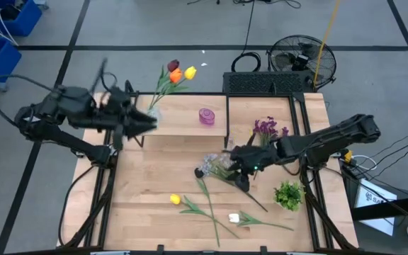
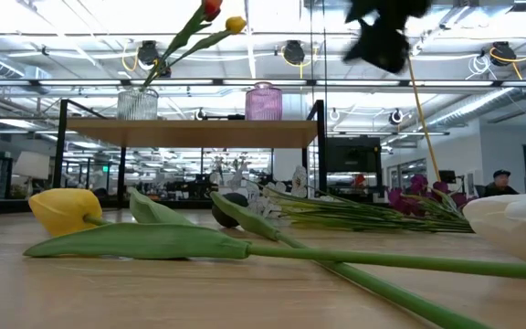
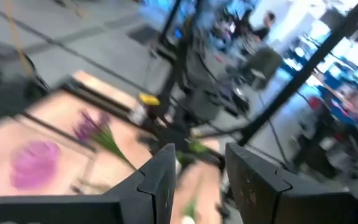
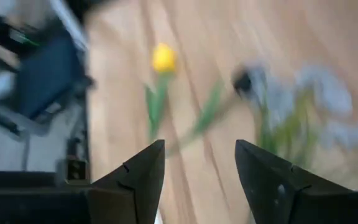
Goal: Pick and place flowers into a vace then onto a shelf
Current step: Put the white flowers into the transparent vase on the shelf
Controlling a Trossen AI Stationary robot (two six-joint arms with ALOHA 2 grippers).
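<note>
The right tool (image 1: pixel 241 172) is open with nothing between its fingers. It hangs over the pale flowers (image 1: pixel 214 166) lying in the middle of the table (image 1: pixel 154 219). The left tool (image 1: pixel 149 120) is open too, holds nothing, and sits by the left end of the shelf (image 1: pixel 183 117).

A clear vase (image 1: pixel 152 110) on the shelf holds red, orange and yellow flowers (image 1: pixel 179 72) that lean away from the table. A pink vase (image 1: pixel 206 115) stands near it.

A yellow flower (image 1: pixel 175 200) and a white flower (image 1: pixel 234 219) lie flat near the front of the table, the yellow one's long green stem crossing a dark flower's stem. A purple flower (image 1: pixel 266 128) lies to the right of the shelf.
</note>
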